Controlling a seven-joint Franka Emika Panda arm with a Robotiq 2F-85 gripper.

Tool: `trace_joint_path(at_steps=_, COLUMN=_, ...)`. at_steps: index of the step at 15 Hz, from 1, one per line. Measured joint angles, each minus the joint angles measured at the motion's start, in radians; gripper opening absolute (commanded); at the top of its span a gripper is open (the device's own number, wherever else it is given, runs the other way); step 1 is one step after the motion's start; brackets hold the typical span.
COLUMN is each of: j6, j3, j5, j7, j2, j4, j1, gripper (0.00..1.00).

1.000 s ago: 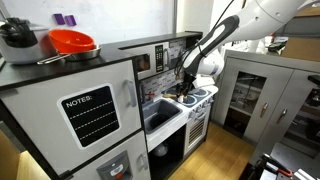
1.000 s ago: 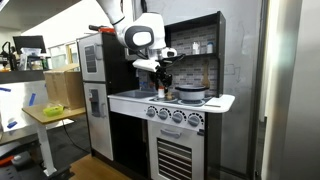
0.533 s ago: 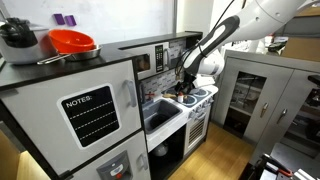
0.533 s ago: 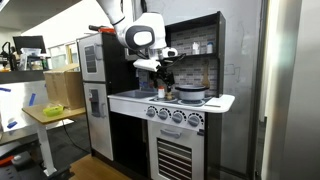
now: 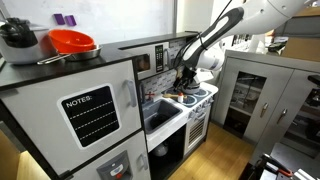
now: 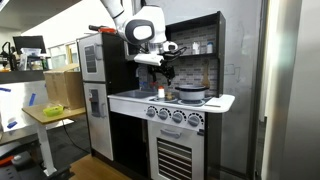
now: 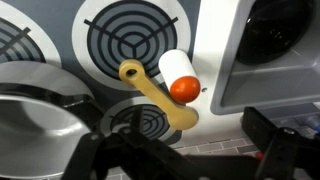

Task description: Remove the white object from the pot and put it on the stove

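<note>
Bare burner [image 7: 130, 40] beside pot [image 7: 38, 120]

In the wrist view, the pot [image 7: 35, 118] is blurred and cut off by the left and bottom edges; I can see its shiny metal inside. The gripper [image 7: 185, 158] is a dark blur along the bottom edge. In both exterior views, I cannot read how the jaws stand: too small.
</note>
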Motion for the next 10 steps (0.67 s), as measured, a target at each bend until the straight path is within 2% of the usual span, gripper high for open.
trace_joint_path(at_steps=2, j6=-0.052, j3=0.013, j5=0.037, j7=-0.039, j2=-0.025, j4=-0.001, j1=-0.016, gripper=1.00)
trace_joint_path(at_steps=5, j6=-0.188, j3=0.012, j5=0.084, j7=-0.085, j2=-0.082, j4=-0.006, j1=-0.022, gripper=1.00)
trace_joint_path(at_steps=10, j6=-0.425, j3=-0.061, j5=0.082, j7=-0.038, j2=-0.222, j4=-0.050, j1=0.015, gripper=1.00)
